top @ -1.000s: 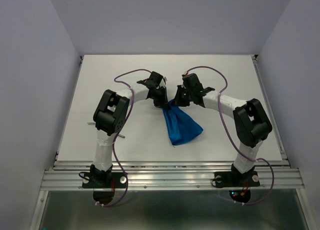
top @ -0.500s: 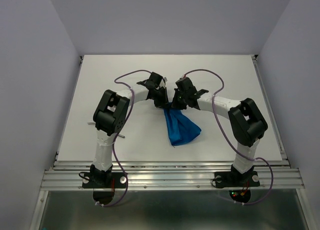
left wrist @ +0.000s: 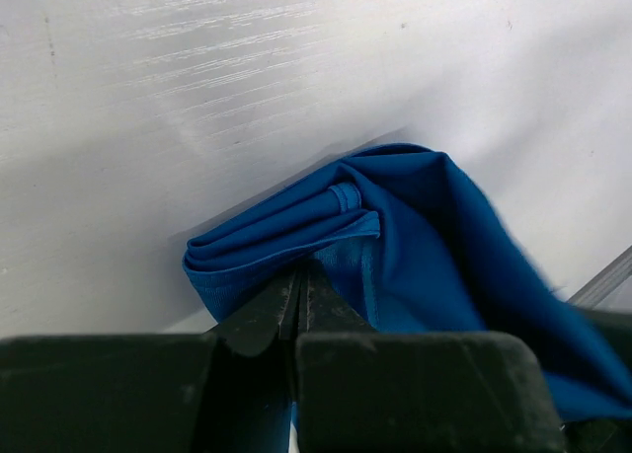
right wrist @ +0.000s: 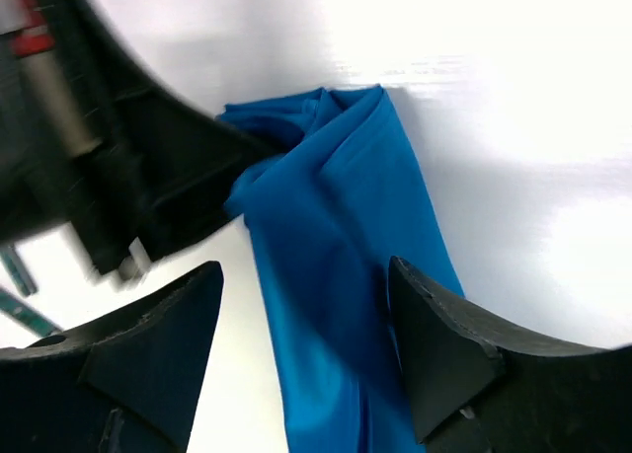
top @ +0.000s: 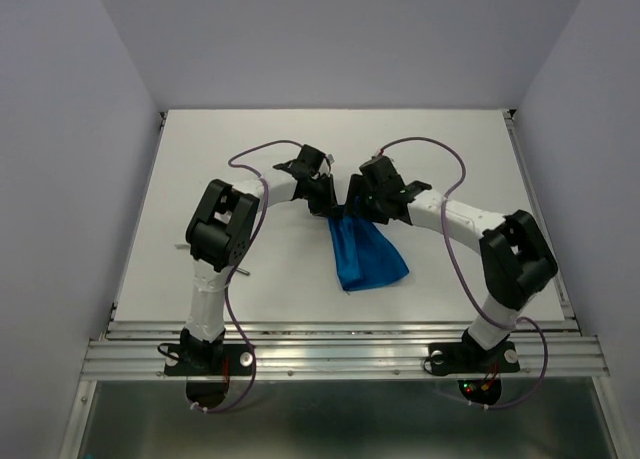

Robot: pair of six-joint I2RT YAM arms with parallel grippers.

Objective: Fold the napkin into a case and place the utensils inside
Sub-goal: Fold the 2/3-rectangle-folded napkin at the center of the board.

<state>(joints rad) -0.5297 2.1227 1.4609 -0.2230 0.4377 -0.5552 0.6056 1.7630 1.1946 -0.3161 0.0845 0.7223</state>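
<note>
The bright blue napkin (top: pixel 366 255) lies bunched in a long wedge at the table's middle, its narrow end toward the back. My left gripper (top: pixel 328 208) is shut on that narrow end; in the left wrist view the closed tips (left wrist: pixel 299 275) pinch the folded edge of the napkin (left wrist: pixel 415 216). Just to the right, my right gripper (top: pixel 355 209) stands open, and in its wrist view the napkin (right wrist: pixel 336 196) runs between the spread fingers (right wrist: pixel 158 344) without touching them. A thin grey utensil (top: pixel 243 272) pokes out from under the left arm's elbow; the rest of it is hidden.
The white table (top: pixel 450 159) is bounded by a raised rail on the right (top: pixel 540 219) and the metal front rail (top: pixel 340 344). Purple cables loop over both arms. Lavender walls surround the table.
My right gripper has opened and released the napkin, and its elbow has swung out to the right. The left gripper stays shut on the napkin's end.
</note>
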